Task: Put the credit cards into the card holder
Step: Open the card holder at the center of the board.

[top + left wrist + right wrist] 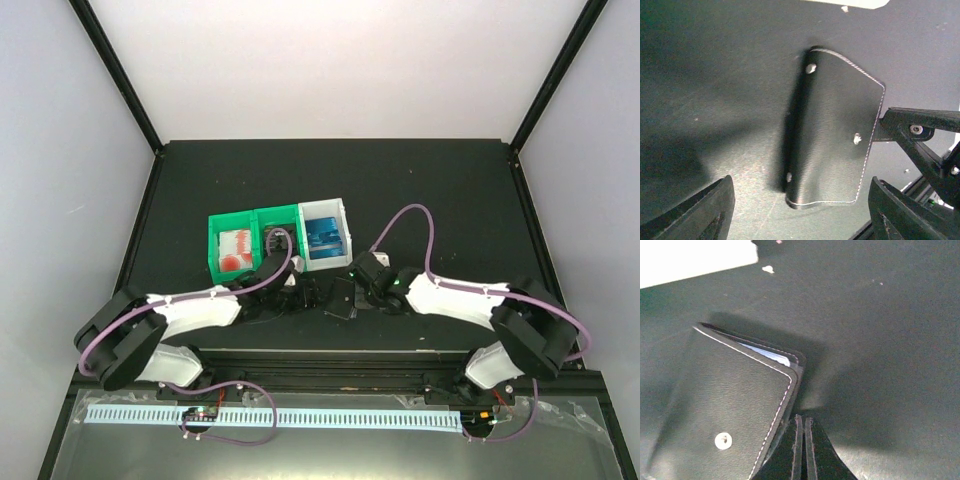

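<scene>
Jaws of the left gripper (801,182) are wide open over the folded card holder (835,135) on the table (715,75), while the right gripper (803,424) is shut tight at its edge, so open it slowly.

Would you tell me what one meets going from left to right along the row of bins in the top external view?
red-and-white cards in the left green compartment → middle green compartment, its dark contents unclear → blue cards in the white bin
</scene>
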